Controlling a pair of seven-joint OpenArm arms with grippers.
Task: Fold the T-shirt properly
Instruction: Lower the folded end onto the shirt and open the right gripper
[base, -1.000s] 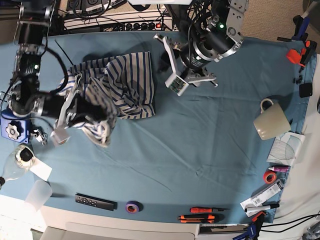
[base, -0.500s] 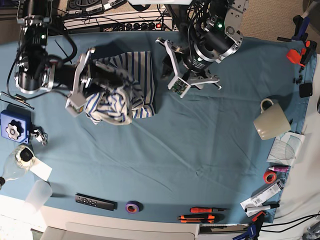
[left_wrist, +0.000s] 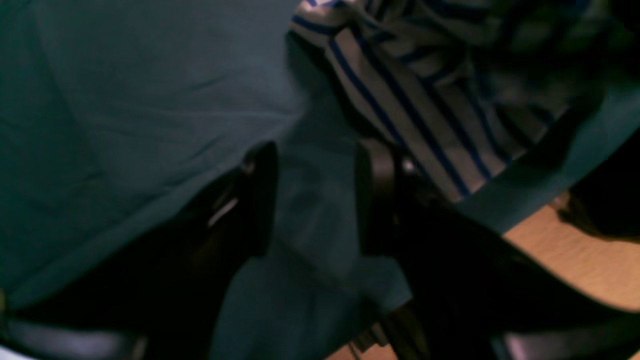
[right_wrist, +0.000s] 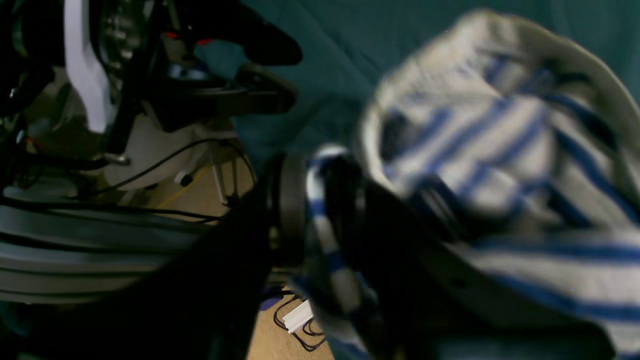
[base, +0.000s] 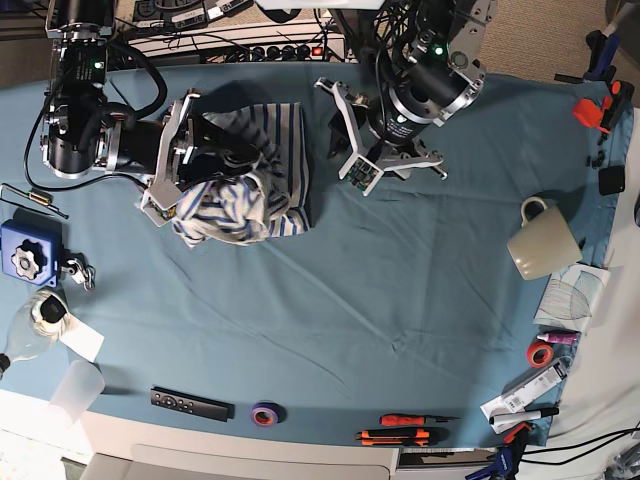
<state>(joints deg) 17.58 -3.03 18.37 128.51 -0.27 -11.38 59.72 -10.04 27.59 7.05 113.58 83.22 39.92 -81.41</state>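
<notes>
The T-shirt (base: 285, 150), white with thin blue stripes, lies bunched at the back left of the teal tablecloth (base: 400, 300). My right gripper (base: 240, 165) is opening around a fold of it and letting go of the bundle (base: 225, 205) above the rest. In the right wrist view the gripper (right_wrist: 325, 210) has a striped fold between its fingers, and the T-shirt (right_wrist: 500, 150) billows to the right. My left gripper (base: 335, 130) is open and empty just right of the shirt. In the left wrist view it (left_wrist: 315, 200) hovers over tablecloth, with the T-shirt's edge (left_wrist: 400, 100) beyond.
A cream mug (base: 540, 240) stands at the right. A remote (base: 190, 403), a purple tape roll (base: 265, 413) and screwdrivers (base: 410, 428) lie along the front edge. A plastic cup (base: 75, 390) and a blue device (base: 25, 255) sit at the left.
My right gripper has carried the shirt bundle from the front left up and back over the rest of the shirt. The left arm has barely moved.
</notes>
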